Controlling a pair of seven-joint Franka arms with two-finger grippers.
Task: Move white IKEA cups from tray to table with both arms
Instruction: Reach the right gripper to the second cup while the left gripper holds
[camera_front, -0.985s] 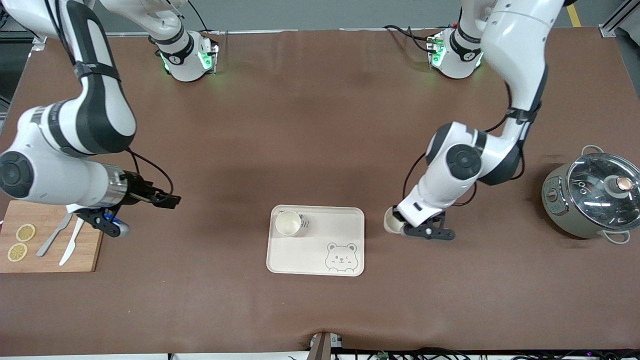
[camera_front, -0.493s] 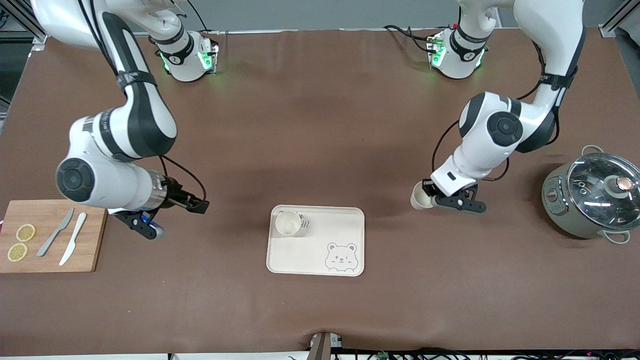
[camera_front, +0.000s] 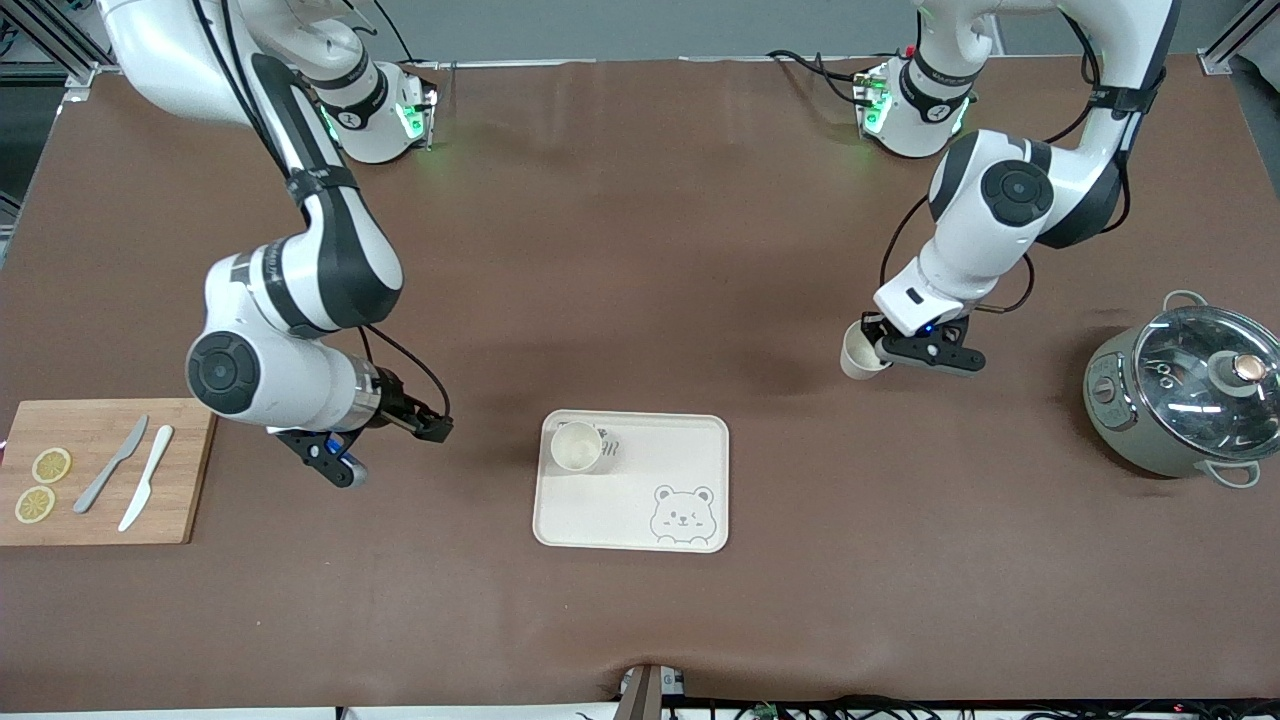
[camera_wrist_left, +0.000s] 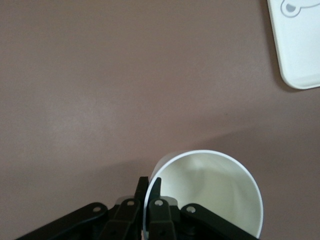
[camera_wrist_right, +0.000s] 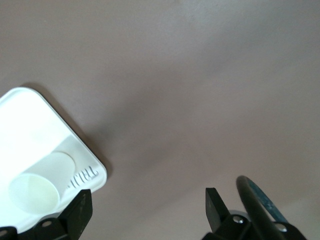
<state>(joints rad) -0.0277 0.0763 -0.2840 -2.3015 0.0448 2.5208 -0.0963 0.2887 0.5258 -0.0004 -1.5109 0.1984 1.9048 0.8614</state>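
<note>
One white cup (camera_front: 577, 446) stands upright in a corner of the cream bear tray (camera_front: 640, 475). My left gripper (camera_front: 878, 350) is shut on the rim of the second white cup (camera_front: 856, 354) and holds it tilted over bare table, off the tray toward the left arm's end. In the left wrist view the fingers (camera_wrist_left: 150, 187) pinch the cup (camera_wrist_left: 210, 195) wall, and a tray corner (camera_wrist_left: 300, 45) shows. My right gripper (camera_front: 390, 450) is open and empty over the table between the cutting board and the tray. The right wrist view shows its gripper (camera_wrist_right: 147, 205), the tray (camera_wrist_right: 30, 120) and its cup (camera_wrist_right: 37, 182).
A wooden cutting board (camera_front: 180, 480) with two knives and lemon slices lies at the right arm's end. A pot with a glass lid (camera_front: 1190, 395) stands at the left arm's end. The table is brown.
My left gripper lifted its cup from beside the tray and carried it up and away toward its base. My right gripper moved from over the cutting board toward the tray.
</note>
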